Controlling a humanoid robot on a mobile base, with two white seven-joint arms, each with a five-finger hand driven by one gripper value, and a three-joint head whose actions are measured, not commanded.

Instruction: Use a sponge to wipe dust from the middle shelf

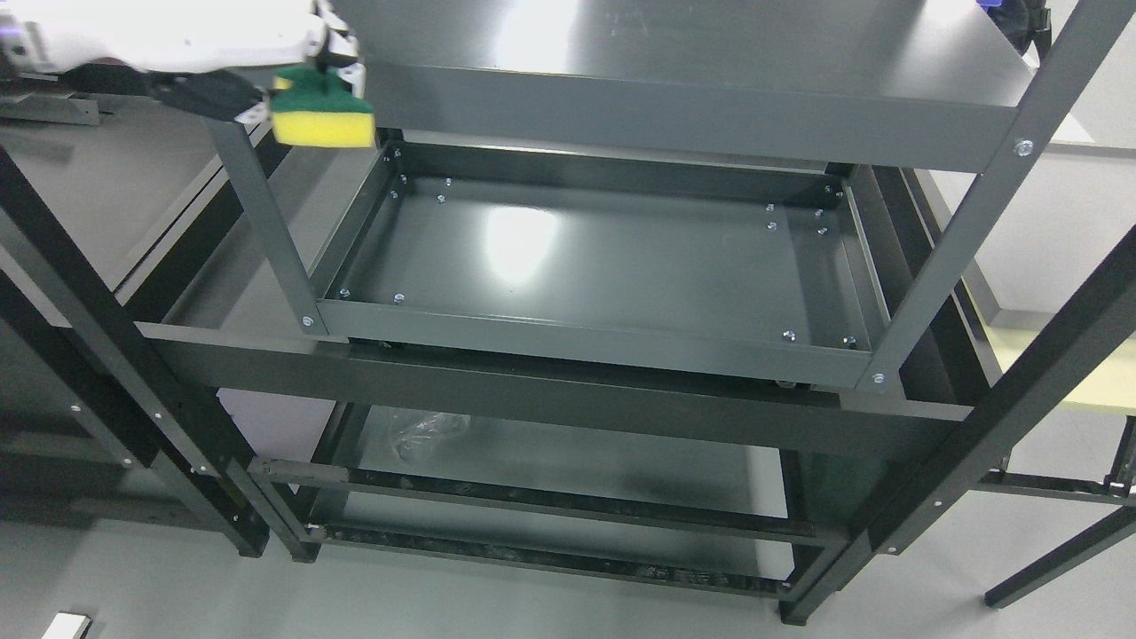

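Floor: pale grey, running along the bottom of the head view, with the feet of dark metal racks standing on it.

Lowest shelf (pixel 568 479): dark and partly hidden behind a crossbar; a crumpled clear plastic sheet (pixel 424 433) lies on its left part.

Shelf below the middle one: a shallow grey metal tray with raised rims, bolted at the corners. A bright patch of ceiling light reflects left of its centre. Nothing lies on it, and any dust is too fine to see.

Middle shelf (pixel 692 44): a grey metal sheet overhanging the back of the tray.

Left hand (pixel 306 62): enters from the upper left on a white arm, with dark fingers closed around the top of the sponge.

Sponge (pixel 321 114): yellow foam with a green scouring layer on top, hanging below the hand. It is beside the left front post (pixel 266 222), level with the middle shelf's front edge, above and just outside the tray's far left corner, not touching it.

Right hand: not in view.

Step in hand: apparently bringing the sponge onto the middle shelf.

Doing it well: bring the sponge over the middle shelf, set its yellow face flat on the sheet, then sweep in overlapping strokes, working out to the edges.
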